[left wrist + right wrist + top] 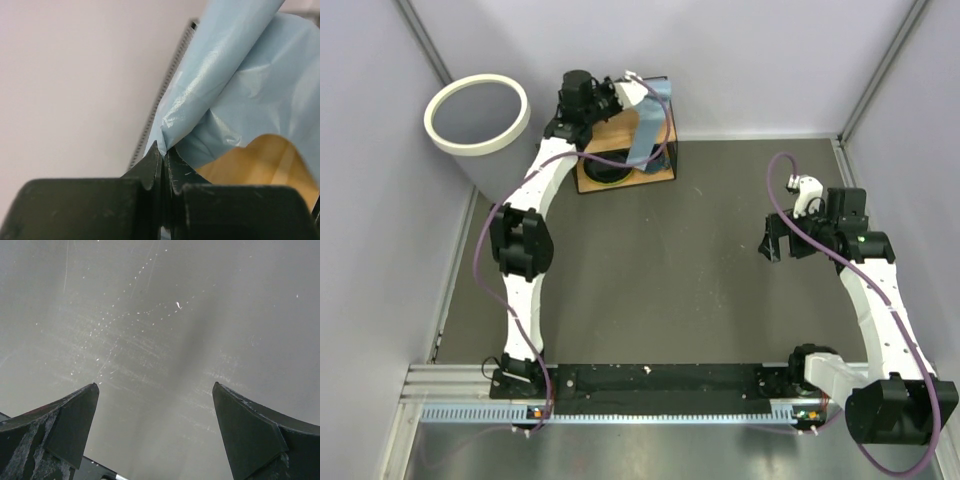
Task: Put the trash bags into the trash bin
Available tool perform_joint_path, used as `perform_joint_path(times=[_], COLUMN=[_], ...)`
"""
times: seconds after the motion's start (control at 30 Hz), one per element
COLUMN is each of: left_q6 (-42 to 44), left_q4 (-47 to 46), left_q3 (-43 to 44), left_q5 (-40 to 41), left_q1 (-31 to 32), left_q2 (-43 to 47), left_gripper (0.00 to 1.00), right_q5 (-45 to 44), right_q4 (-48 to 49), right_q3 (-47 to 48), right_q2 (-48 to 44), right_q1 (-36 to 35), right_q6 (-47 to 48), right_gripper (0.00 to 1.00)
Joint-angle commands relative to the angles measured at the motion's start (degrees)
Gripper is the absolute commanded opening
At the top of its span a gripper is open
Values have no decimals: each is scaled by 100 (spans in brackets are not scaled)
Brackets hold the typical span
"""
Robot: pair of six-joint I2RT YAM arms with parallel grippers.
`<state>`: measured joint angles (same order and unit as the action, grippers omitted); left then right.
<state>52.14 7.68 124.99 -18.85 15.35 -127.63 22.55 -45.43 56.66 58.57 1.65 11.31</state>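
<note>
One trash bag (647, 125), light-blue film, is held pinched in the left claw (161, 150), hanging down to the wooden shelf (590, 178). Right claw (155, 385): spread, empty, over the desk (670, 280). Advised: the tail should be lifted clear, then carried left above the trash bin (433, 125).

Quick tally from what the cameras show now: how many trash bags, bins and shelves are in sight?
trash bag: 1, pinched in the left gripper
trash bin: 1
wooden shelf: 1
Total: 3
</note>
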Motion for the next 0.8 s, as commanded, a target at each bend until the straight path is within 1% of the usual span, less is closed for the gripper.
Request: perform_joint_path(times=[0.0, 0.1, 0.17, 0.2, 0.23, 0.3, 0.33, 0.4, 0.43, 0.47, 0.5, 0.53, 0.57, 0.67, 0.7, 0.77], left_q6=[-1214, -1671, -2171, -2408, -2880, -3366, -3760, -4096, -4315, -4352, -4414, -4597, -4651, -4774, -4870, -5361], left_q4=[-977, -1067, -1146, -1190, -1277, -1296, -1183, -919, -796, -246, -76, 74, 336, 996, 1520, 1788], left_q3=[61, 78, 78, 78, 87, 87, 96, 78, 70, 0, -114, -289, -709, -1439, -1573, -2213], left_q5=[-172, -285, -408, -592, -706, -1118, -1242, -1419, -1759, -1901, -1990, -2261, -2376, -2483, -2492, -2711], left_q1=[-33, -41, -50, -50, -41, -15, 46, 143, 239, 292, 354, 450, 503, 696, 749, 750], left_q2=[942, 1056, 1188, 1232, 1345, 1477, 1635, 1811, 2004, 2127, 2285, 2652, 2856, 3604, 3857, 4114], left_gripper=[0, 0, 0, 0, 0, 0, 0, 0, 0, 0, 0, 0, 0, 0, 0, 0], right_q5=[127, 162, 171, 180, 171, 180, 189, 232, 276, 329, 469, 583, 697, 988, 1093, 1243], right_q4=[175, 166, 166, 166, 166, 149, 131, 113, 78, 69, 43, -9, -45, -220, -325, -737], right_q3=[38, 29, 64, 81, 116, 160, 204, 266, 336, 363, 398, 450, 459, 503, 643, 863], right_q2=[-109, -109, -100, -100, -108, -126, -126, -170, -187, -257, -301, -354, -433, -784, -881, -900], right_q1=[37, 28, 37, 28, 28, 28, 28, 28, 28, 28, 28, 28, 28, 28, 28, 28], right_q6=[-50, -50, -50, -50, -50, -24, -15, 38, 55, 99, 134, 187, 361, 757, 854, 1065], right_gripper=[99, 99, 99, 99, 99, 99, 99, 99, 99, 99, 99, 99, 99, 99, 99, 99])
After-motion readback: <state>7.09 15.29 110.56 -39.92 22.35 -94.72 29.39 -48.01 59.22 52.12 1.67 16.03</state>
